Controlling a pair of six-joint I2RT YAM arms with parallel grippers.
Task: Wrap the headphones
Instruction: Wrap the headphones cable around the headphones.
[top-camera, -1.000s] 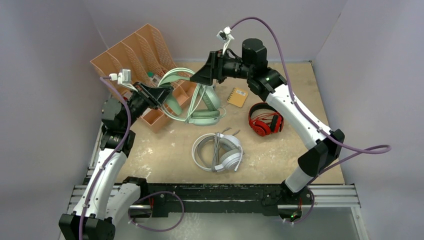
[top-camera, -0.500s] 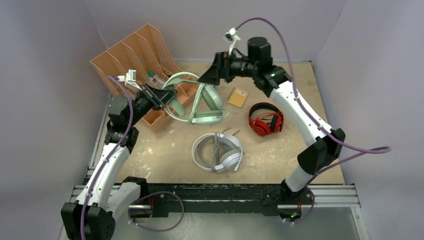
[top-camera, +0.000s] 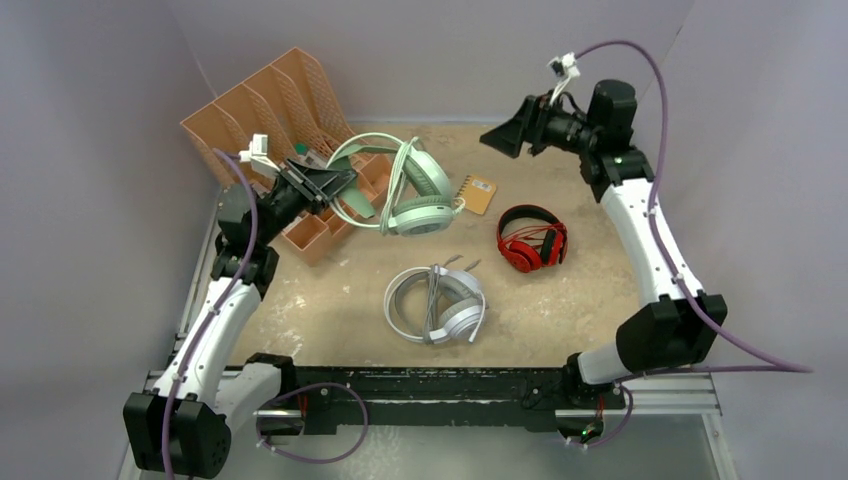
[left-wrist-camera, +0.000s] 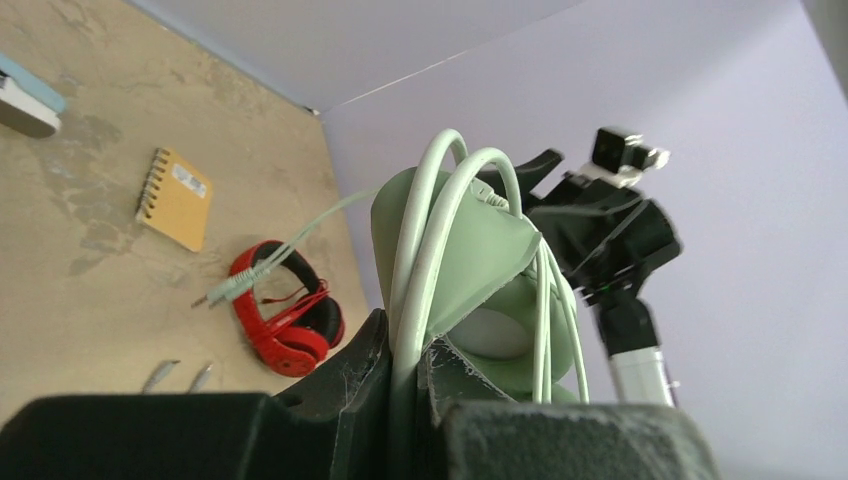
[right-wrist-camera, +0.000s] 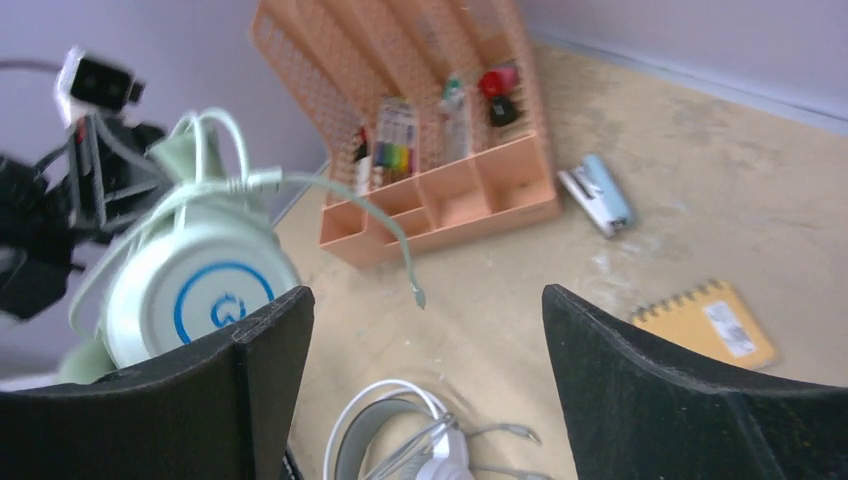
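My left gripper is shut on the headband of the mint-green headphones and holds them above the table, with the cord looped over the band. Its jaws pinch the band in the left wrist view. My right gripper is open and empty, raised at the back right, apart from the mint headset. The cord's plug end hangs free. The white headphones lie at centre front. The red and black headphones lie to the right.
An orange mesh desk organizer with pens stands at the back left, close to my left gripper. A small orange notebook lies behind the red headset. A blue and grey stapler-like item lies near the organizer. Walls enclose three sides.
My right gripper has drawn away from the mint headphones, to the back right. The mint headset, held by my left gripper, has swung slightly right and higher.
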